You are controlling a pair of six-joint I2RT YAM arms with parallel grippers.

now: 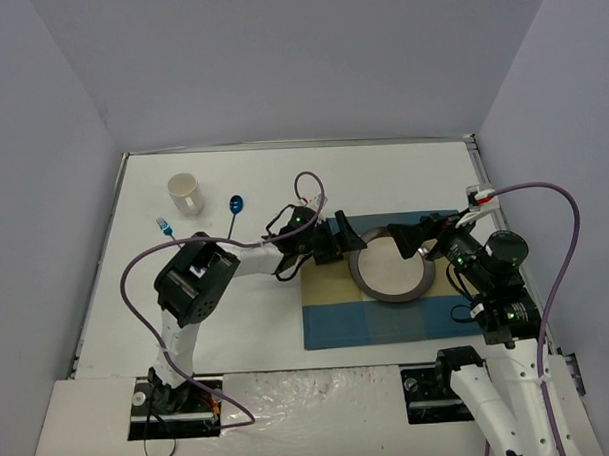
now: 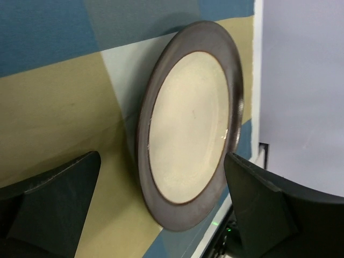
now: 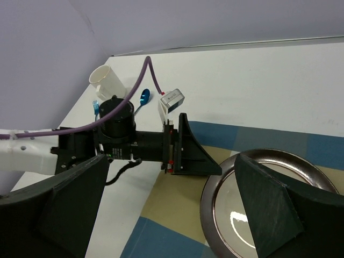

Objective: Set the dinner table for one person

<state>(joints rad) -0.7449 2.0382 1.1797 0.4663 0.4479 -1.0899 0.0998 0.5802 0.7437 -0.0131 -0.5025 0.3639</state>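
The top camera looks down from high behind the near edge of the dinner table, far from the plate, the left wrist camera faces this plate closely from its left, and the right wrist camera looks across it from its right, so all three share it.

Left arm and right arm head-on, jaws wide apart.
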